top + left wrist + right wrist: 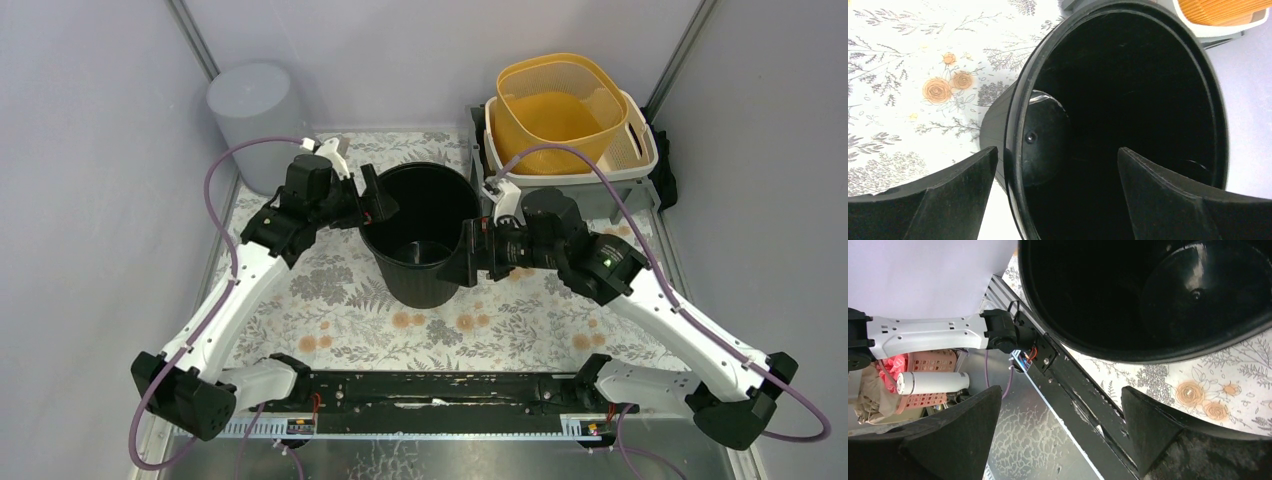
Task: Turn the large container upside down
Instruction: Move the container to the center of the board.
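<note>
Two end effectors flank the large black container (420,245), which stands upright, mouth up, mid-way across the floral bench (330,320). Left end effector (377,205) has jaws apart, straddling the container's left rim: one finger (928,200) is outside the wall, the other inside. Right end effector (468,255) has jaws wide apart just beside the container's right wall, nothing between them. Yellow basket (560,105) sits back right, grey cylinder (250,110) back left.

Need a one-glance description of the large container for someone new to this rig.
Look at the floral table mat; at its middle stands a black round bucket, mouth up. Unlike the grey cylinder back left and the yellow basket back right, it alone is black.
</note>
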Available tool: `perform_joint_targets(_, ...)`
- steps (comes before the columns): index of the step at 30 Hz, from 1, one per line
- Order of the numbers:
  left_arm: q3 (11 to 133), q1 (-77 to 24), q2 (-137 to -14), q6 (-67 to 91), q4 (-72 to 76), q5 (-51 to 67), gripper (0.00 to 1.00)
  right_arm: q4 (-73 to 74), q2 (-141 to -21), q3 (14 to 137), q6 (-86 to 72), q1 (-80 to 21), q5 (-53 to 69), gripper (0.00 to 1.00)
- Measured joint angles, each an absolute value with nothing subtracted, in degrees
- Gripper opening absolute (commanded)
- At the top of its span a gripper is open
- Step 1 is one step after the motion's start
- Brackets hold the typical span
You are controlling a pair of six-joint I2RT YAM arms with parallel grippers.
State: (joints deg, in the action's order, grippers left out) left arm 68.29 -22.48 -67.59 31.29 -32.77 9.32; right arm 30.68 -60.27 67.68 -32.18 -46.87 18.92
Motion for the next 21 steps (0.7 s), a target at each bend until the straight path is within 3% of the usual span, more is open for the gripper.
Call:
perform_joint_targets(12,69.67,-22.48,-61.54,31.11,-32.71,7.57,1.0,30.96,-66.78,76.36,-29.23,-47.29,20.51,0.97)
perform_joint_targets(21,68.4,-22.5,-46.63,31.29,-33.06,4.82,1.0,31.05,-71.18,79.77,-27.33,-47.88,21.82,1.0)
